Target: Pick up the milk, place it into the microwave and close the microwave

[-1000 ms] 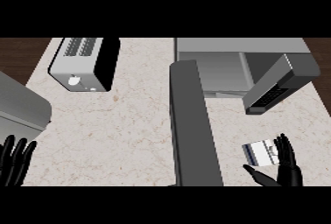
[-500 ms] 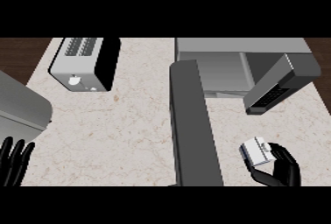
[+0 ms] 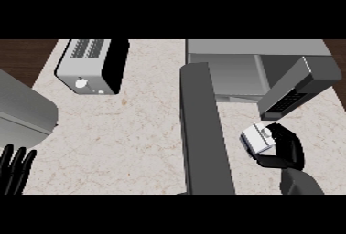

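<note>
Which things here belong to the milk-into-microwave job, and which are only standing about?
Job: small white milk carton; right hand curled round it; open grey microwave with its dark door.
Standing about: silver toaster; grey rounded object at left edge; resting left hand.

Milk (image 3: 254,139) white; right hand (image 3: 285,150) black; left hand (image 3: 15,168) black; counter (image 3: 128,132) beige, speckled; toaster (image 3: 82,66) silver.

Toaster (image 3: 91,66) is sitting on counter (image 3: 128,137) at 11 o'clock | microwave (image 3: 226,73) is standing at 1 o'clock | long panel (image 3: 206,137) is running centre to 6 o'clock | milk (image 3: 255,137) is sitting at 4 o'clock, right of panel, within right hand (image 3: 289,148).
</note>
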{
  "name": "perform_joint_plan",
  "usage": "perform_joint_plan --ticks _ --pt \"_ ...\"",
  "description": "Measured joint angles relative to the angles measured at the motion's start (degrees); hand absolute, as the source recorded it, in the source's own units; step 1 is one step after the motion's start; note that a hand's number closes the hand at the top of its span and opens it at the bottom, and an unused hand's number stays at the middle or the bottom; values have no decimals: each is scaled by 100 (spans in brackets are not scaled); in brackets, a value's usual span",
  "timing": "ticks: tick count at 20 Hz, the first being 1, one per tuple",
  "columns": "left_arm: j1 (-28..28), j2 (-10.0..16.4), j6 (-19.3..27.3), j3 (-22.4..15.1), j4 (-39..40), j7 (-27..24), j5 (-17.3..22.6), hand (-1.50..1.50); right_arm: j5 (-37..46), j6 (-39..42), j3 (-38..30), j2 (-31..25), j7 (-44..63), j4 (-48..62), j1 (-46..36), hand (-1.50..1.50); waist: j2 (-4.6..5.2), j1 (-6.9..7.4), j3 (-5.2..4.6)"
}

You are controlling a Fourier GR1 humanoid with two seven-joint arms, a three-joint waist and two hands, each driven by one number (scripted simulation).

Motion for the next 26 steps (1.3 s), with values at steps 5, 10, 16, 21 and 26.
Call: perform_joint_plan --ticks 5,10,16,21,26 --pt "72 11 -34 134 -50 11 107 -150 172 237 394 51 219 -295 -130 150 -14 -41 -1" --pt "226 -24 -52 142 -150 10 110 -150 233 256 842 255 701 -1521 431 150 -37 -114 -6" --pt "141 61 -162 336 -4 54 327 -150 142 36 1335 486 1764 -3793 1559 150 -42 -160 -9" --pt "237 102 -346 528 40 -12 495 -150 32 -463 1727 833 2824 -5409 2262 150 -37 -144 -7" --pt "137 40 -404 587 133 -27 414 -150 89 -933 1934 966 3457 -6006 2239 150 -20 -117 1"
